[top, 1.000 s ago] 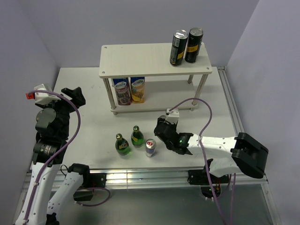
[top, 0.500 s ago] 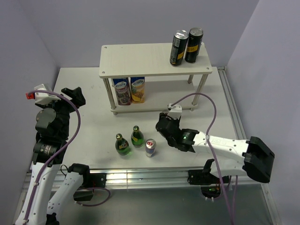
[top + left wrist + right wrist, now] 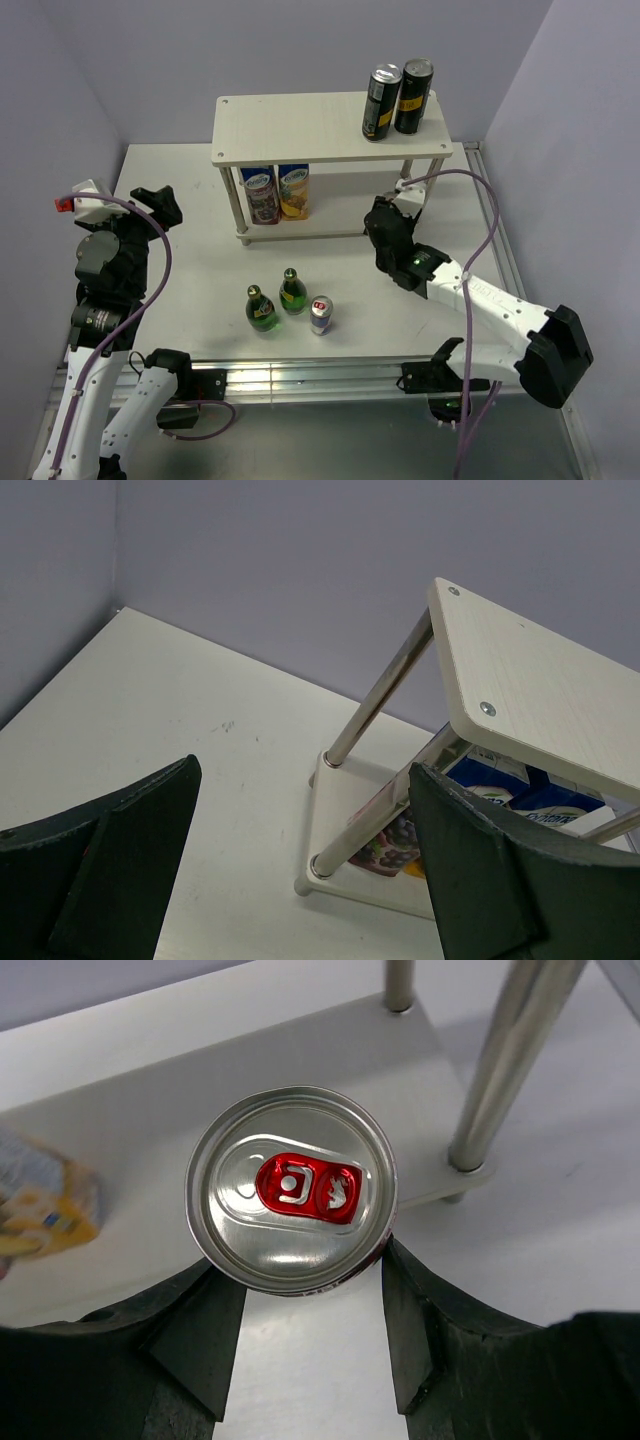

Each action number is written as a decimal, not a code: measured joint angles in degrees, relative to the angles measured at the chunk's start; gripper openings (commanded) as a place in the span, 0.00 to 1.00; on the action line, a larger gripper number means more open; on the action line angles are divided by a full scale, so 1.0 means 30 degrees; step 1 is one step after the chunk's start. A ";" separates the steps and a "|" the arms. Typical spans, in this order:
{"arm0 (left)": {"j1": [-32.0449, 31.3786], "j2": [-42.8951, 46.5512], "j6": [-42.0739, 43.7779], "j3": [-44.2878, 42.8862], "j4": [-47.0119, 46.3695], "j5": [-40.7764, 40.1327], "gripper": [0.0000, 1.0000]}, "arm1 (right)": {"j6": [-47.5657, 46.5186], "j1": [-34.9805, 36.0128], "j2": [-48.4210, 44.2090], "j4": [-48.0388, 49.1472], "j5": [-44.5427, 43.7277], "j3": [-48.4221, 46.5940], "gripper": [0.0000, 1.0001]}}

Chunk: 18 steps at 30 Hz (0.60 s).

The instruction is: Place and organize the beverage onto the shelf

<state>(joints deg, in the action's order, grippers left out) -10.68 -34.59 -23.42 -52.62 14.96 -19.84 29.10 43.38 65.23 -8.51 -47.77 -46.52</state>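
The shelf (image 3: 300, 125) stands at the back, with two tall black cans (image 3: 396, 98) on the right of its top board. Two green bottles (image 3: 277, 301) and a slim can (image 3: 320, 316) stand on the table in front of it. My right gripper (image 3: 380, 225) (image 3: 300, 1278) is shut on another slim can (image 3: 292, 1188) with a silver top and red tab. It holds this can upright just before the shelf's lower board (image 3: 150, 1130), left of a front leg (image 3: 505, 1070). My left gripper (image 3: 160, 205) (image 3: 300, 880) hangs open and empty at the far left.
Two juice cartons (image 3: 278, 192) stand on the left of the lower board; they also show as a carton (image 3: 500, 780) in the left wrist view and a yellow carton (image 3: 40, 1210) in the right wrist view. Walls close in behind and on both sides.
My right arm has carried the slim can from beside the standing drinks back and right, up to the shelf's lower board. The left arm has not moved.
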 measured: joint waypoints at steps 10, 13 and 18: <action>0.0051 0.0000 0.0000 0.0000 0.0000 0.0007 0.91 | -0.0692 -0.4153 0.2681 0.2397 0.1654 0.0000 0.00; 0.0051 -0.0007 0.0000 0.0000 0.0000 0.0007 0.91 | -0.0729 -0.4874 0.3344 0.3177 0.1960 0.0000 0.00; 0.0051 -0.0007 0.0000 0.0000 0.0000 0.0015 0.91 | -0.0714 -0.5676 0.4437 0.4131 0.2397 0.0000 0.00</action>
<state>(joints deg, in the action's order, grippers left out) -10.52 -34.61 -23.42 -52.62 14.96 -19.79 26.96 26.35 78.54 3.88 -40.58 -46.52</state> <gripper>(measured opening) 0.917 0.590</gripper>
